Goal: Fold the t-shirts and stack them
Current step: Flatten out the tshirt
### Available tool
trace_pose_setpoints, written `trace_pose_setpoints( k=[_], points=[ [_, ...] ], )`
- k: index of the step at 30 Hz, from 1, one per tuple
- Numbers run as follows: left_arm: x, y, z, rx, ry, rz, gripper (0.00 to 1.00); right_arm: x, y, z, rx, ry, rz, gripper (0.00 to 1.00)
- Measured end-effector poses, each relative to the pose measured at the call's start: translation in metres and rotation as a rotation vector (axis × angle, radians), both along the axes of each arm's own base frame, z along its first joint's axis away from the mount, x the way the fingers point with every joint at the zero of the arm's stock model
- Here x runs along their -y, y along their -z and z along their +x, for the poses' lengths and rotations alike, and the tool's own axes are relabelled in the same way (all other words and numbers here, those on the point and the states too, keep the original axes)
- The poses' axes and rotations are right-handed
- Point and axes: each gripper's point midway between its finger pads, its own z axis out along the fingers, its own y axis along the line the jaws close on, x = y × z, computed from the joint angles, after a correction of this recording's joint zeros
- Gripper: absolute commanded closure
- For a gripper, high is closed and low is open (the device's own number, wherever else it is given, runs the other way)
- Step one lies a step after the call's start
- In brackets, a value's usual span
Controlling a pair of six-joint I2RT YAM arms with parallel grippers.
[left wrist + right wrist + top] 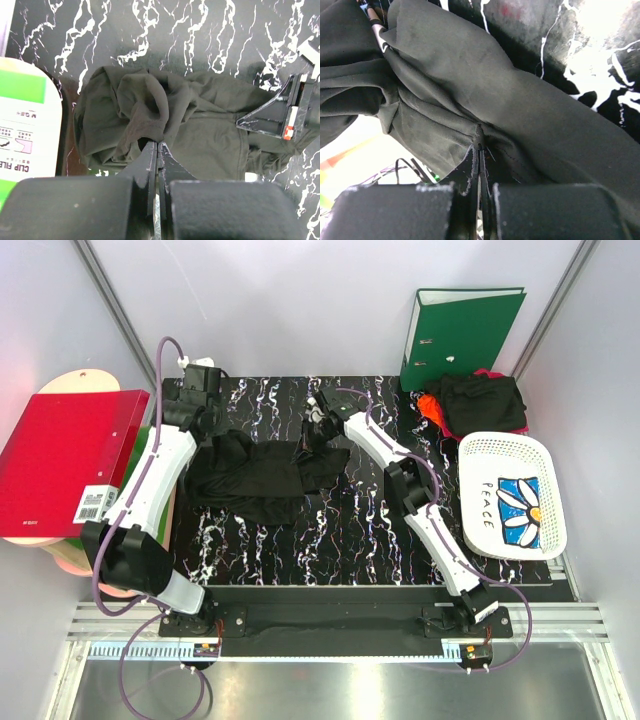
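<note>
Top external | left gripper (pixel 157 149) and right gripper (pixel 479 144) are clamping opposite ends of black t-shirt (pixel 250 475) | likely to spread it for folding.

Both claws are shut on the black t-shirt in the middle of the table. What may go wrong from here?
1. The right claw pinches only a small peak of the black t-shirt, so the cloth may slip out when it is pulled.
2. The left claw grips a bunched fold, probably several layers. Spreading the shirt from there may leave it twisted rather than flat.
</note>
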Motion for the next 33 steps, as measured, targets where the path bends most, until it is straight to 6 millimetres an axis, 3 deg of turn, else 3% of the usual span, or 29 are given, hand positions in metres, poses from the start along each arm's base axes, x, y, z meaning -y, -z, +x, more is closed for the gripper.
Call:
trace_pose_setpoints(
  k=[4,6,8,11,13,14,17,19,21,22,24,26,29,33],
  points=[
    [0.001,0.003,-0.001,-0.009,0.003,-0.002,1.0,0.002,-0.003,0.001,0.01,-0.001,-0.003,1.0],
    [0.001,0.002,-0.001,-0.006,0.003,-0.003,1.0,0.006,-0.014,0.002,0.028,-0.001,-0.007,1.0],
    [0.001,0.002,-0.001,-0.005,0.003,-0.006,1.0,0.015,-0.04,0.008,0.071,0.012,-0.003,1.0],
    [0.004,-0.004,0.001,0.008,0.004,-0.024,1.0,0.043,-0.112,0.031,0.203,0.074,0.026,1.0],
    [0.007,-0.012,0.005,0.029,0.006,-0.04,1.0,0.08,-0.175,0.053,0.327,0.155,0.051,1.0],
    [0.008,-0.019,0.009,0.045,0.007,-0.046,1.0,0.108,-0.212,0.065,0.406,0.213,0.059,1.0],
    [0.011,-0.04,0.025,0.098,0.009,-0.054,1.0,0.222,-0.323,0.093,0.681,0.446,0.022,1.0],
    [0.01,-0.057,0.036,0.136,0.007,-0.049,1.0,0.304,-0.381,0.095,0.838,0.618,-0.049,1.0],
    [0.008,-0.078,0.047,0.185,-0.001,-0.04,1.0,0.355,-0.42,0.081,0.935,0.731,-0.107,1.0],
    [0.005,-0.088,0.05,0.209,-0.009,-0.039,1.0,0.369,-0.434,0.072,0.968,0.769,-0.134,1.0],
    [-0.003,-0.108,0.053,0.259,-0.034,-0.035,1.0,0.371,-0.449,0.055,1.002,0.774,-0.147,1.0],
    [-0.016,-0.125,0.048,0.301,-0.067,-0.028,1.0,0.356,-0.45,0.039,0.998,0.735,-0.141,1.0],
    [-0.033,-0.142,0.028,0.334,-0.114,-0.005,1.0,0.337,-0.429,0.021,0.937,0.664,-0.143,1.0],
    [-0.049,-0.168,-0.019,0.392,-0.155,0.018,1.0,0.338,-0.391,-0.007,0.824,0.63,-0.192,1.0]
  ],
)
